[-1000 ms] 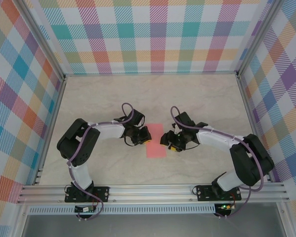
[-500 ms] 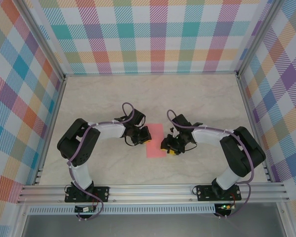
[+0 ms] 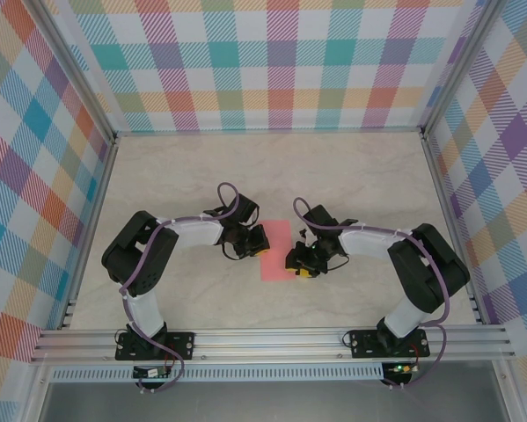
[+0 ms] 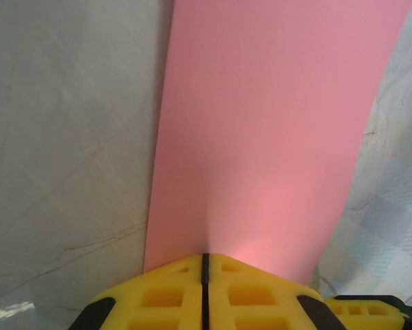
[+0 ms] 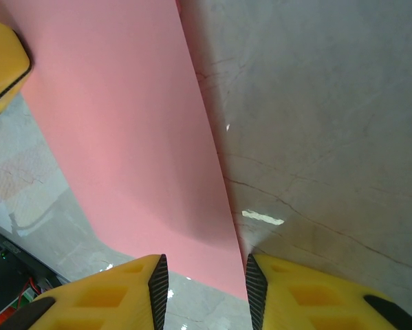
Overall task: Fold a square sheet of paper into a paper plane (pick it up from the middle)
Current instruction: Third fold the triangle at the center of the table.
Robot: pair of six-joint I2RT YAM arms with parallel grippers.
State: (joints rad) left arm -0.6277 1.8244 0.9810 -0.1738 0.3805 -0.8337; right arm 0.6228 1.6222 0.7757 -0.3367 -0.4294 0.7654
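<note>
So the square sheet of paper (image 3: pixel 279 239) lay on the tabletop (image 3: pixel 360 176) right between the two hands, with its long axis running crosswise to both of them. The left hand (image 4: pixel 206 260) had its yellow fingers pressed together, pinching the middle of the sheet's edge right at its tips. The right hand (image 5: pixel 206 265) was spread a bit, with the opposite edge sitting in the gap just ahead of its fingertips, nothing gripped. Both were about equally close. My guess is the right one needed to close on that edge next.
</note>
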